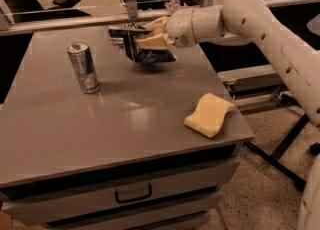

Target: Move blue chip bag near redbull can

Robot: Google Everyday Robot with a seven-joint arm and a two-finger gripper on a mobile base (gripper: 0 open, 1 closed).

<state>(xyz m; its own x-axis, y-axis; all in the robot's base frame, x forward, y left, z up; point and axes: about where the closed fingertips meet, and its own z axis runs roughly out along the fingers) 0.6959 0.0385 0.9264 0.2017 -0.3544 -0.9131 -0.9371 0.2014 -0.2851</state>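
Observation:
The blue chip bag (139, 46) is a crumpled dark blue foil bag with white markings, held above the back middle of the table. My gripper (152, 33) reaches in from the right and is shut on the bag's top. The redbull can (83, 67) stands upright at the left of the table, a hand's width or so to the left of the bag. The bag's lower edge hangs close over the tabletop; I cannot tell whether it touches.
A pale yellow sponge (209, 114) lies near the table's right front edge. The grey table (115, 134) has a drawer with a handle (133, 194) below. A railing and office chairs stand behind the table. My white arm (260, 29) spans the right side.

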